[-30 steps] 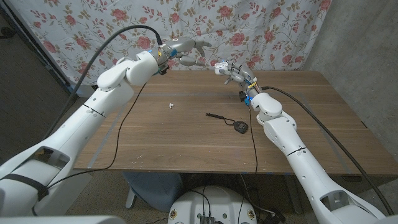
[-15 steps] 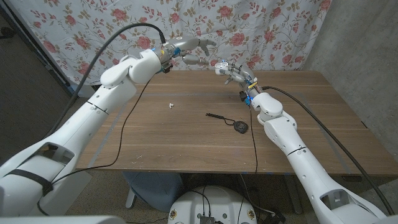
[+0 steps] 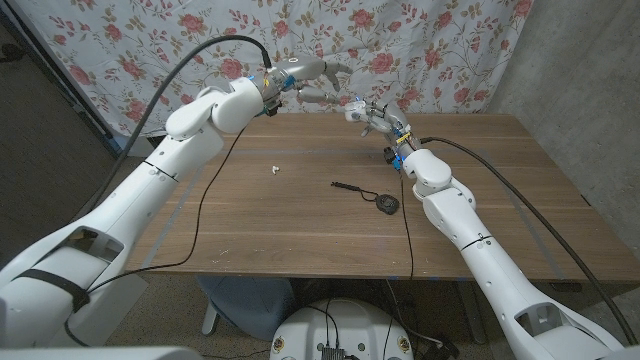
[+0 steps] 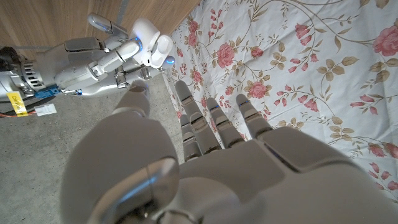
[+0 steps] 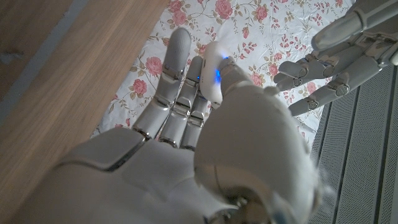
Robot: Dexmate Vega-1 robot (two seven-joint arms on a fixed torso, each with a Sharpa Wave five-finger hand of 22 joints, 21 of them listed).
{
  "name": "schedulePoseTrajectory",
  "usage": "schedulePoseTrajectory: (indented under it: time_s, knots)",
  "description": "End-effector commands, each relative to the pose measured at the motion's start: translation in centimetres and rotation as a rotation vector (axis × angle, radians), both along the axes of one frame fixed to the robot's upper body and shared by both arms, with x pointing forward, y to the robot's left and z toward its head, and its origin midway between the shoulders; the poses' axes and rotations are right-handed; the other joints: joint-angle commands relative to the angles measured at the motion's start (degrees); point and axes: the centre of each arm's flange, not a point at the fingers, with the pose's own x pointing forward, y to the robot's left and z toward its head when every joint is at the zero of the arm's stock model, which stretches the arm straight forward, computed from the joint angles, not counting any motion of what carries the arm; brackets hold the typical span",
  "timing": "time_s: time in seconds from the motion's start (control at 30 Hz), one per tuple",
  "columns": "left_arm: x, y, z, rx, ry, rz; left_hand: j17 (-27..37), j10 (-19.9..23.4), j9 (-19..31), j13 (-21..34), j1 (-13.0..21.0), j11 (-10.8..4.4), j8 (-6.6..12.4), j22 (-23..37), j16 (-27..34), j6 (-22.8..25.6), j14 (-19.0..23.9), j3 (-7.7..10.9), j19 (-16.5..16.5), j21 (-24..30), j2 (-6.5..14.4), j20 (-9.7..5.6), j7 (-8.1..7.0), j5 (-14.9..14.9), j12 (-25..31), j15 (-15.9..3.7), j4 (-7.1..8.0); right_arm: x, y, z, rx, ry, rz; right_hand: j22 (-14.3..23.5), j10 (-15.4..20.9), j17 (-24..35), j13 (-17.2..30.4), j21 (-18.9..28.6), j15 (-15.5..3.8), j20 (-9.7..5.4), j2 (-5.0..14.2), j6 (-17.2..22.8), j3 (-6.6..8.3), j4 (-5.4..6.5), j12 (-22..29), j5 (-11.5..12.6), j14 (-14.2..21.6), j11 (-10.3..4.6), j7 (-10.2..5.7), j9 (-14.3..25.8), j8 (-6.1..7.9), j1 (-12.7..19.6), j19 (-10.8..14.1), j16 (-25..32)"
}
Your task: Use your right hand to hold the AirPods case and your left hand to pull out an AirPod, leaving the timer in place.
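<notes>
AirPods case sits in the right hand, raised above the far edge of the wooden table, at about 12 o'clock from the table's middle. The right wrist view shows the white case pinched between thumb and fingers, a small blue light on its side. In the left wrist view the case appears with its lid swung open, but what lies inside is too small to make out.

The left hand hovers just beside the case, at about 10 o'clock from it, fingers spread and holding nothing; its fingertips are near the case but apart from it.

A small white piece lies on the table at 9 o'clock from the middle; it is too tiny to identify. A dark round object with a strap lies near the middle. Flowered cloth hangs behind the table.
</notes>
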Motion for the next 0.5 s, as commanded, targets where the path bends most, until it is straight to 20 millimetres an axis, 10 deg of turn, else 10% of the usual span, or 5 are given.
schedulePoseTrajectory:
  time_s: [0.03, 0.5]
  knots:
    - [0.22, -0.4, -0.19, 0.0, 0.015, 0.018, -0.12, 1.28, -0.04, -0.07, -0.45, -0.03, 0.58, 0.26, 0.32, 0.99, 1.02, 0.56, -0.17, -0.09, 0.12, -0.16, 0.44, -0.06, 0.17, -0.24, 0.03, -0.72, 0.29, 0.18, -0.027, -0.02, -0.064, 0.15, 7.29, 0.35, 0.67, 0.3, -10.16, -6.19, 0.53, 0.5, 0.49, 0.13, 0.23, 0.27, 3.43, -6.63, 0.18, 0.1, -0.34, 0.51, -15.38, 0.05]
    - [0.82, -1.37, -0.54, -0.016, 0.008, 0.001, -0.35, 2.17, -0.06, -0.73, -0.81, 0.72, 0.94, 0.26, 0.19, 2.63, 1.4, 0.91, 0.25, 0.07, 0.01, -0.47, 0.78, -0.02, -0.47, -0.19, -0.28, -1.26, 0.92, 0.42, -0.048, -0.033, -0.105, 0.11, 7.31, 0.4, 0.62, 0.38, -10.15, -6.02, 0.51, 0.46, 0.49, 0.16, 0.17, 0.36, 3.3, -6.56, 0.28, 0.1, -0.36, 0.46, -15.63, -0.03]
